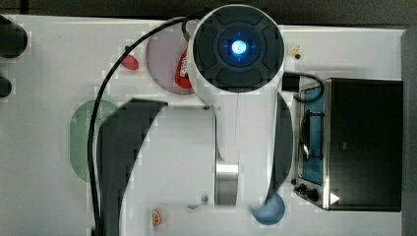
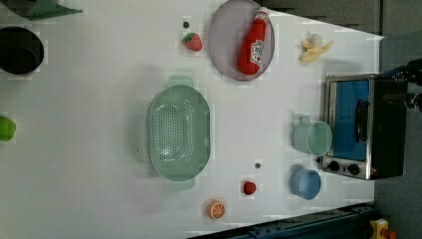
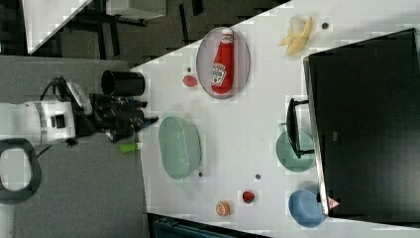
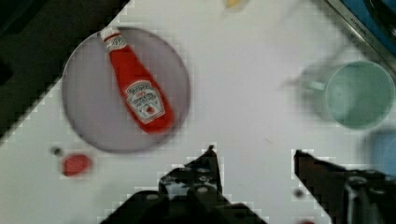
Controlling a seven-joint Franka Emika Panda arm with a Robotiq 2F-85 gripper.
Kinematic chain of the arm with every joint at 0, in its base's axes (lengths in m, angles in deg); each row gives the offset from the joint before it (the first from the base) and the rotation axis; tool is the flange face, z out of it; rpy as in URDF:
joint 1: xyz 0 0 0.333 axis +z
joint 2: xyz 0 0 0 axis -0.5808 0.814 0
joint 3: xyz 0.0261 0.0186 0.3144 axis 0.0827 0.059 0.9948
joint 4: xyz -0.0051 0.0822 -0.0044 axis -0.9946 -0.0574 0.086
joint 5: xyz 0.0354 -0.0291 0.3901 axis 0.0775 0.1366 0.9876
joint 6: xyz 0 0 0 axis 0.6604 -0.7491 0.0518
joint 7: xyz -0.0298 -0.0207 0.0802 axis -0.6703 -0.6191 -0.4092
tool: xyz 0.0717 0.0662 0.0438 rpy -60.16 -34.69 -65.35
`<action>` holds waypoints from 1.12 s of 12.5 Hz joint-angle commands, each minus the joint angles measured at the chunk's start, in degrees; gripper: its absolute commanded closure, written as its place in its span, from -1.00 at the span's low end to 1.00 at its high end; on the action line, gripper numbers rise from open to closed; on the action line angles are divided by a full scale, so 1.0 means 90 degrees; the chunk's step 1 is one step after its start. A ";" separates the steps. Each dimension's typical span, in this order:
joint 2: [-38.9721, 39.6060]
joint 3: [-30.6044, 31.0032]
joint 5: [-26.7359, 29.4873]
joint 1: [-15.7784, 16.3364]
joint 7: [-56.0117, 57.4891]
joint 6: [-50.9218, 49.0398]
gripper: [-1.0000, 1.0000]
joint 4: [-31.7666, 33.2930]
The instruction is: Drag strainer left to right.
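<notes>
One gap is seen between the gripper [image 4: 254, 161], its fingers held apart and empty, and the strainer [image 2: 179, 132], positioned lengthwise on the desk [image 2: 99, 149].

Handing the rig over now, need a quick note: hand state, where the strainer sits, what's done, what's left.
Hand: open, empty, held above the table, touching nothing.
Strainer: upright on the table, mid-surface in the left view, clear of the grey plate holding the ketchup bottle; the mint mug stands near the toaster oven.
Done: nothing, strainer not yet contacted.
Left: lower the hand onto the strainer and drag it across.
</notes>
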 commanded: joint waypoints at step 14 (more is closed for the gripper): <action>-0.1300 0.2517 0.0669 0.0403 -0.4151 0.0204 -1.00 0.1622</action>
